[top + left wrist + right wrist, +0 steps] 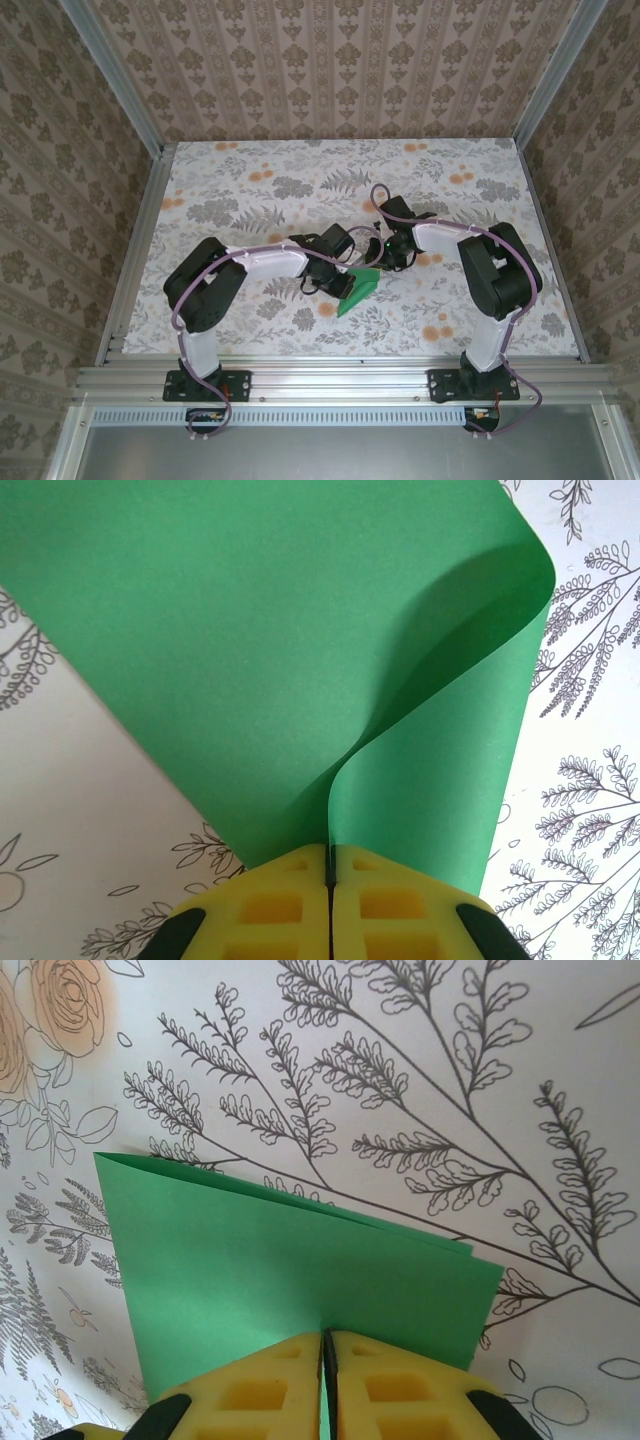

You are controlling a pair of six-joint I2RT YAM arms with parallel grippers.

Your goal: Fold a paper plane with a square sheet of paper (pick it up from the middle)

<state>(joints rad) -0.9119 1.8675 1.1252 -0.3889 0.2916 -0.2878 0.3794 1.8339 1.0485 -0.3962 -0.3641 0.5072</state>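
the thin, bright-green square sheet of paper [358, 290] sits over the middle of the floral-patterned bench [250, 180], a little toward the bench's near edge, and is held by the left arm only. whether any corner of it rests on the bench i cannot tell.

the left tool [328, 865] is closed on the sheet. its yellow ribbed pads [275, 908] meet at a hairline seam, and the green paper rises straight out of that seam. from the pinch the paper parts into two leaves, one spreading fairly flat and the other bowing out in a soft curve. on this side it is doubled over but not pressed into a crease.

the right tool [325, 1345] is nearly closed over the sheet. it presses on two layers whose outer edges lie nearly on top of each other, with a slight offset at one corner, above the fern sprays printed on the bench.

the two-point contact looks deliberate: one tool presses on the matched layers while the other holds the sheet. i judge this to be the first fold in half, with the edges roughly aligned and the crease not yet set.

the next move probably calls for lowering the loop onto the bench and flattening it. the paper is thin and could slip in the pads, which would turn that small offset into a skewed crease. the left arm pulling while the right presses could also tear it.
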